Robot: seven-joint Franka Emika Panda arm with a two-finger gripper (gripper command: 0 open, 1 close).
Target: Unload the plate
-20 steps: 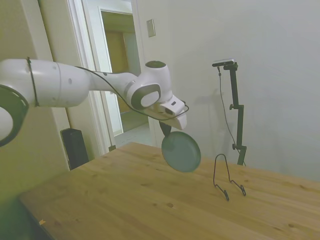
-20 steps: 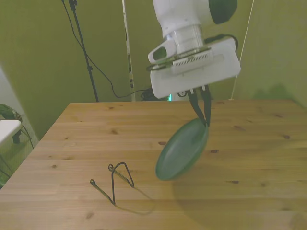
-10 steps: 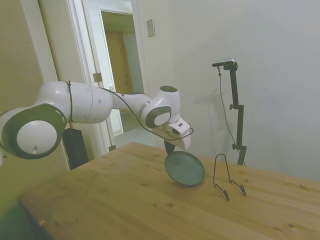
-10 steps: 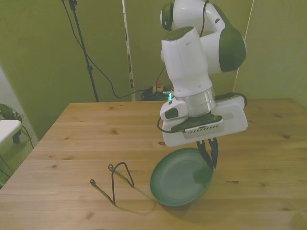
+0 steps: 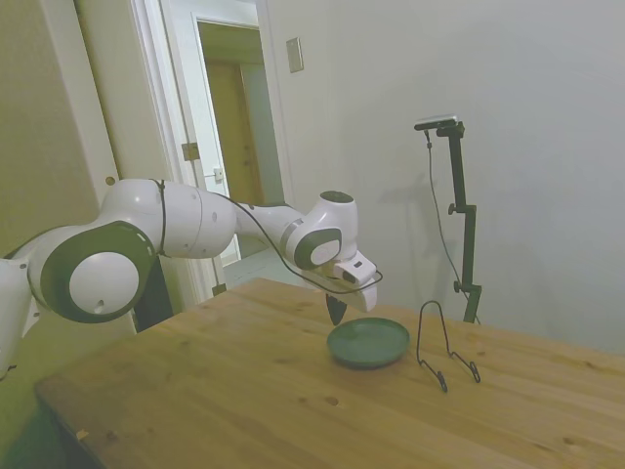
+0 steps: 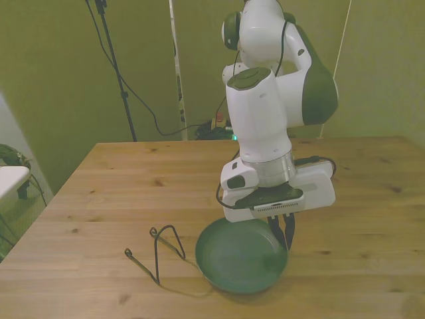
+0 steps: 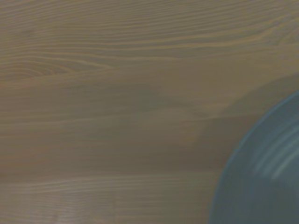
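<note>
Teal-green plate (image 6: 240, 256) is seen flat on the wooden table (image 6: 99, 199), just beside the black wire stand (image 6: 158, 256), clear of it. Gripper (image 6: 283, 231) is clamped on the plate's rim at the far edge (grip kept, presumably so the plate is set down, not dropped). A second ago the plate was held tilted in the air; it has since been lowered and levelled.
</note>
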